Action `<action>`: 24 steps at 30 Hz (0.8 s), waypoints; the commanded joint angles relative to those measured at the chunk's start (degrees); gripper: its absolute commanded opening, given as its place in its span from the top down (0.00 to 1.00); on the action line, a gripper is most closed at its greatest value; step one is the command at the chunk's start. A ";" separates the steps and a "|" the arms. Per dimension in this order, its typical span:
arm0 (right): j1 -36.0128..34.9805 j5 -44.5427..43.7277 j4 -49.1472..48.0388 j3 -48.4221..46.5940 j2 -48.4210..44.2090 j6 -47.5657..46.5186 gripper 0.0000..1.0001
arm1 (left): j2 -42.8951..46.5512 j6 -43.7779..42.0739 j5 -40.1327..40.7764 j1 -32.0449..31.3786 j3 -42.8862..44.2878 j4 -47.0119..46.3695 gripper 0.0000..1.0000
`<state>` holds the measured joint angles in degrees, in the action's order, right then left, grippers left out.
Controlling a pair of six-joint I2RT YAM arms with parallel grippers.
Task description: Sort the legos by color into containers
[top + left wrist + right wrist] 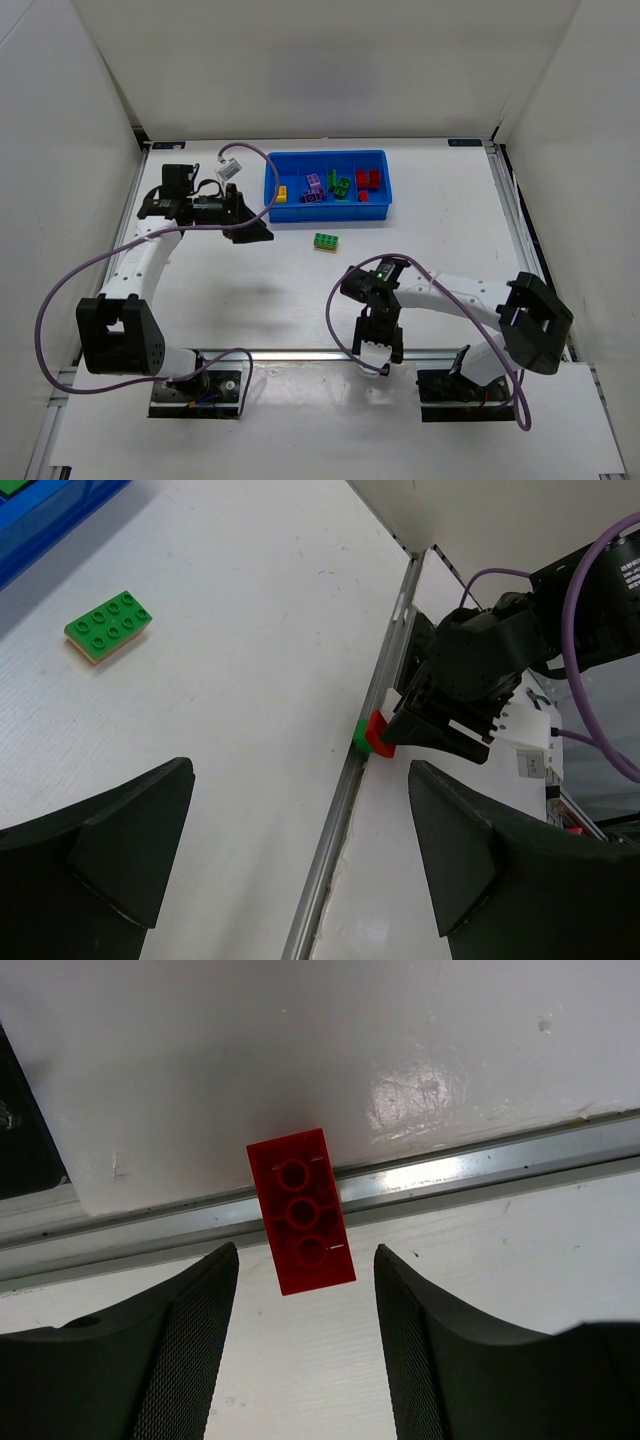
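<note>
The blue tray of containers (pixel 272 184) stands at the back, its compartments holding yellow (pixel 282 194), purple (pixel 313 188), green (pixel 341 184) and red legos (pixel 368 181). A green lego (pixel 325 241) (pixel 108 627) lies loose on the table in front of it. My left gripper (pixel 252 231) (pixel 300 850) hovers open and empty left of that brick. A red lego (pixel 300 1210) lies across the metal rail at the table's near edge, hollow underside up, with a bit of green beside it (pixel 360 736). My right gripper (pixel 381 350) (pixel 305 1270) points down, open, straddling the brick's end with gaps on both sides.
The metal rail (pixel 500 1165) (pixel 340 810) runs along the table's near edge. White walls enclose the table on three sides. Purple cables (pixel 60 300) loop off both arms. A corner of the tray (pixel 40 510) shows in the left wrist view.
</note>
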<state>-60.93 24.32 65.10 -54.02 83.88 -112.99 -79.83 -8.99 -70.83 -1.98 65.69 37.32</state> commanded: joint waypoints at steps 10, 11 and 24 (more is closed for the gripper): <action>-0.86 2.58 2.75 -1.97 1.99 -7.33 0.40 | -0.58 -0.76 -3.61 1.27 0.23 0.03 0.01; -0.86 2.67 2.84 -1.97 2.34 -7.25 0.40 | -0.76 -0.59 -3.96 1.27 0.23 0.03 0.00; -0.60 3.28 4.07 -3.37 4.71 -8.21 0.41 | -2.87 -0.94 -4.49 2.86 0.67 0.03 0.01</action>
<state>-61.36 25.98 66.50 -55.05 87.39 -112.99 -82.81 -9.02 -72.64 0.58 65.69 37.32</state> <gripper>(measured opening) 0.593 0.987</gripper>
